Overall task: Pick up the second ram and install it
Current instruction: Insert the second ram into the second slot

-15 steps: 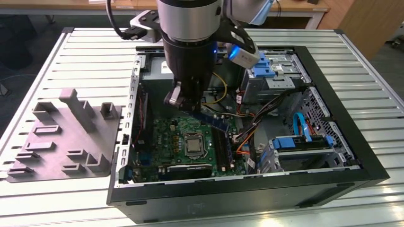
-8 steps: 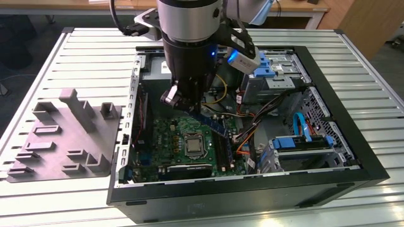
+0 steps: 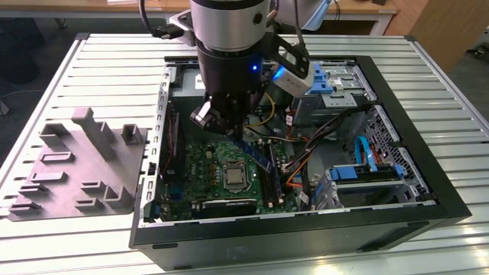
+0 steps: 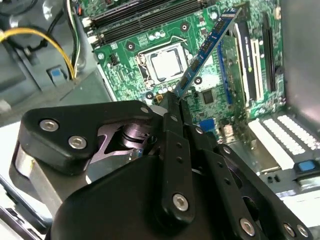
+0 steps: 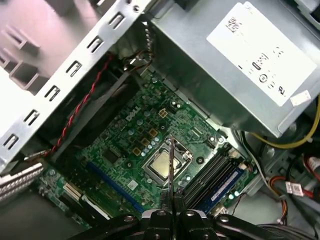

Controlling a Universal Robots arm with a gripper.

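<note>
In the exterior view, the gripper [image 3: 231, 130] is seen inside the open computer case [image 3: 428, 189], over the motherboard [image 3: 206, 163]. The second ram [image 3: 258, 154] is clamped by one end and slanted down above the board. A gray tray [image 3: 77, 166] is set on the table [image 3: 114, 63] at the exterior view's left of the case.

In the second wrist view, the gripper [image 4: 174, 98] is closed on the second ram [image 4: 205, 47], which is tilted beside the processor socket [image 4: 162, 65].

In the first wrist view, the second ram [image 5: 170, 162] is seen edge-on, gripped by the gripper [image 5: 170, 214] above the processor socket [image 5: 160, 167], near the memory slots [image 5: 212, 175] and the power supply [image 5: 235, 65].
</note>
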